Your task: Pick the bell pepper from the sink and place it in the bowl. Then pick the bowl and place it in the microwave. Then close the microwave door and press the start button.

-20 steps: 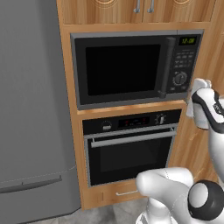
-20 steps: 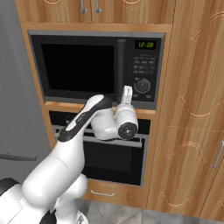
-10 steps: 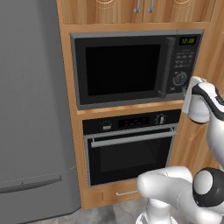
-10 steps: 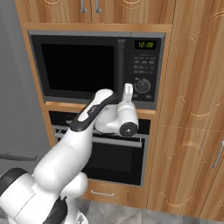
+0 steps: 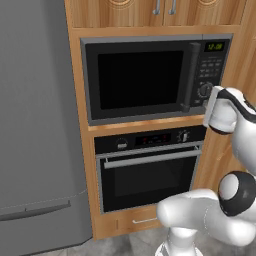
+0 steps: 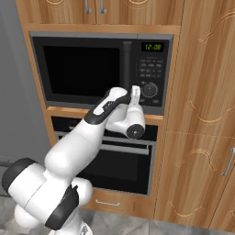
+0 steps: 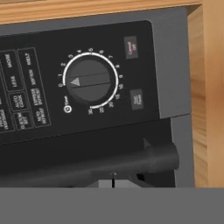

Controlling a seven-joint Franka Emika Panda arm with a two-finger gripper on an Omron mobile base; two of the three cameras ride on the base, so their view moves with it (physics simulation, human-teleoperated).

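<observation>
white arm's two-finger gripper, fingers pressed together, sits centre frame just beside the black and grey microwave button panel; door shut. best push straight onto the start button, avoiding the round dial.

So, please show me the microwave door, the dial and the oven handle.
microwave door (image 5: 139, 80): left base view, middle of its glass.
dial (image 7: 90, 81): hand view, centre of the knob.
oven handle (image 5: 150, 159): left base view, middle of the bar.
</observation>
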